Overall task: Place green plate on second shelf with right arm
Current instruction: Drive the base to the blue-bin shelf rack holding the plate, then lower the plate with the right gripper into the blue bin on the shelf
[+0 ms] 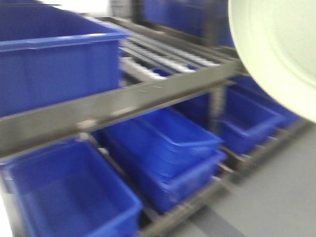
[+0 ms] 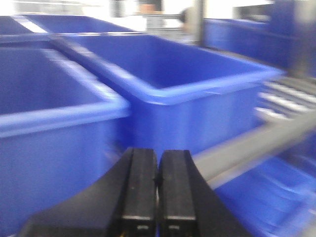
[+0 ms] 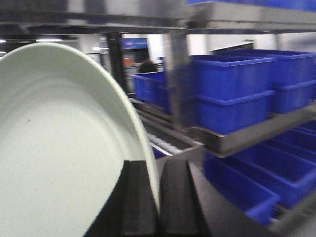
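While clamped on the rim of the green plate (image 3: pixel 59 148), right tool (image 3: pixel 159 207) holds it on edge before the shelf rack (image 1: pixel 123 106); left tool (image 2: pixel 158 197), jaws together, empty, faces blue bins (image 2: pixel 197 74).

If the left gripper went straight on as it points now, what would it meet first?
Probably the front wall of the blue bin straight ahead of the left gripper; the grey shelf rail passes just right. Depth is unclear.
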Available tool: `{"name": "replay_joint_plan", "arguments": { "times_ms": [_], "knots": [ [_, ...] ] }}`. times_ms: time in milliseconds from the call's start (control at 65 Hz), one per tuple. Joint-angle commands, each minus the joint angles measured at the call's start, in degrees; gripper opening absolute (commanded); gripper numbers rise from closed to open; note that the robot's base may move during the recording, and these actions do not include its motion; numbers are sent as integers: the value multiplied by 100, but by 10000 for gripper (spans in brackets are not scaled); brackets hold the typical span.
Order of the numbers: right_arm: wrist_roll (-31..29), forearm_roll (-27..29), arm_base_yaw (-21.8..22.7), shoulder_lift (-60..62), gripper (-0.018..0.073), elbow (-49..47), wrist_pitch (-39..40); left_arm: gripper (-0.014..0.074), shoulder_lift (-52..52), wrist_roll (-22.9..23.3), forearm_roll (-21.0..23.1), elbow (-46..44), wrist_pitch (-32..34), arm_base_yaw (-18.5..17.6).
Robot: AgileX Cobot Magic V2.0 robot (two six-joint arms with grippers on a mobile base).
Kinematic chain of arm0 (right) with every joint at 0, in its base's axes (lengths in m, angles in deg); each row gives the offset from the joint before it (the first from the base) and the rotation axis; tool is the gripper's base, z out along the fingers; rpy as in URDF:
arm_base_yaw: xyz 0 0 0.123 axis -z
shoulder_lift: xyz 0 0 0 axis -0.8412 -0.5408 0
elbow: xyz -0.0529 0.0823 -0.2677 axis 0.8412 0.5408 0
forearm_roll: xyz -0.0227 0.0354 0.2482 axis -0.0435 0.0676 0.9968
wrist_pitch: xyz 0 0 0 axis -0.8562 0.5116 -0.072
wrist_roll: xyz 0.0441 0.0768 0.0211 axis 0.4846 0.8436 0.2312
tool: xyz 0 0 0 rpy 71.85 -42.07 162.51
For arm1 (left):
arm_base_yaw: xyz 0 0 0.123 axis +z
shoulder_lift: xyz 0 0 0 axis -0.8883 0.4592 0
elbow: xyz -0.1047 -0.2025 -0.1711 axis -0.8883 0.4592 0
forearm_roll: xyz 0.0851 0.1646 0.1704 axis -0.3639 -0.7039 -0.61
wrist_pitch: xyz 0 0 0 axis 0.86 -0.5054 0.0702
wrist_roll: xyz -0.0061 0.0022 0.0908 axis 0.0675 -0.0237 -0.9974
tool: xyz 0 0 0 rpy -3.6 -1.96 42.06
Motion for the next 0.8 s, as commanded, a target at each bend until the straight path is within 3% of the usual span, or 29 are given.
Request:
{"name": "replay_joint_plan", "arguments": {
  "times_ms": [0, 784],
  "knots": [
    [-29, 56, 14, -63, 53, -167, 667, 130, -100, 12, 18, 227, 507, -18],
    [-29, 56, 14, -63, 53, -167, 667, 130, -100, 12, 18, 227, 507, -4]
  ]
}}
